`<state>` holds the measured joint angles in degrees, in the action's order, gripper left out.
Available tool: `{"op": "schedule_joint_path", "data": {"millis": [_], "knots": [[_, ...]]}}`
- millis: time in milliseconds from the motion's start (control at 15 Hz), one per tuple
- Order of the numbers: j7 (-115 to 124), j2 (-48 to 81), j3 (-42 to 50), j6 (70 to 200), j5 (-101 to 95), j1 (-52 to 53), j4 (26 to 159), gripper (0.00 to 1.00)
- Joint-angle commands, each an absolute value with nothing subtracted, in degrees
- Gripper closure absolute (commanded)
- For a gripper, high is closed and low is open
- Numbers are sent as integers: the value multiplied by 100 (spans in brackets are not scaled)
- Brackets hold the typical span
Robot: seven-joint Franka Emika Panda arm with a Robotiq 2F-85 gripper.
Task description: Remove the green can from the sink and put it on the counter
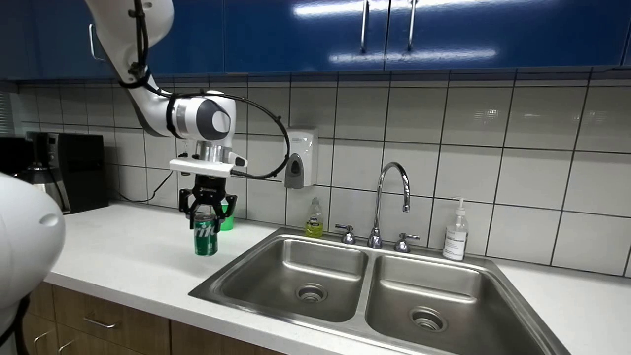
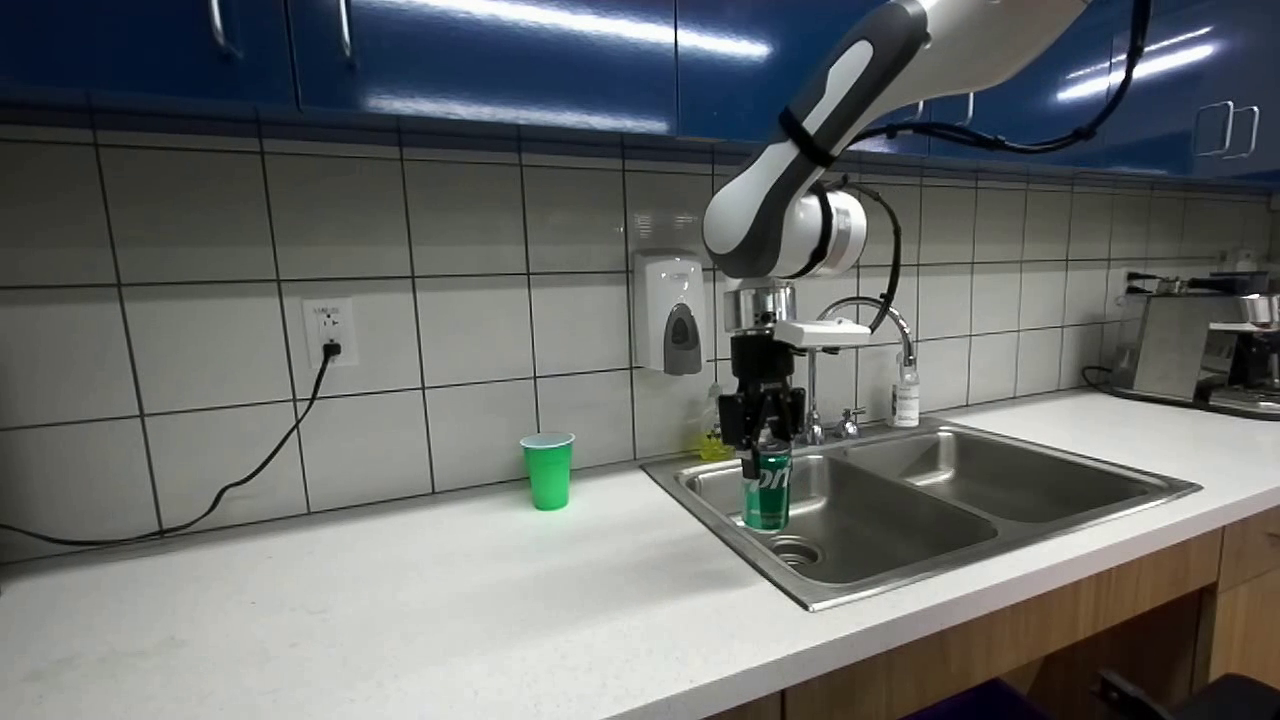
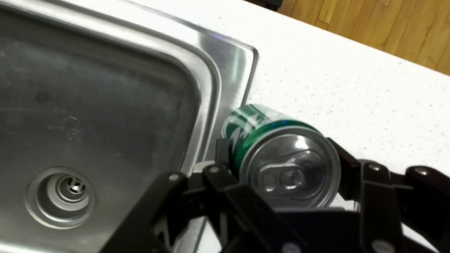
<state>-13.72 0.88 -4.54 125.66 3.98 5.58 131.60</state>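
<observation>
- Overhead the white arm point(image 1: 157, 111) slants downward to a rounded wrist point(image 1: 209, 118).
- A black cable point(image 1: 287, 142), strapped along the arm, loops out wide beside the wrist.
- Below it the black gripper point(image 1: 204, 224) hangs, pointing straight down.
- Its fingers point(image 3: 222, 151) are clamped in from either side, tips a little way apart.

The green can point(image 1: 205, 239) bears pale lettering, the pincer point(image 1: 205, 224) is black, the counter point(image 3: 327, 84) white with grey flecks.

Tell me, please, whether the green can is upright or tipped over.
Upright: in both exterior views, the green can is held vertically by the gripper, its base downward; the wrist view shows its metal top.
</observation>
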Motion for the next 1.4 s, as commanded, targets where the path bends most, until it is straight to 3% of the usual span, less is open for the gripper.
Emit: {"op": "schedule_joint_path", "data": {"millis": [0, 1333], "knots": [[-1209, 287, -705, 12380, 252, 775, 12905, 60], [-1171, 1763, -1022, 12437, 40, 1139, 11939, 60]]}}
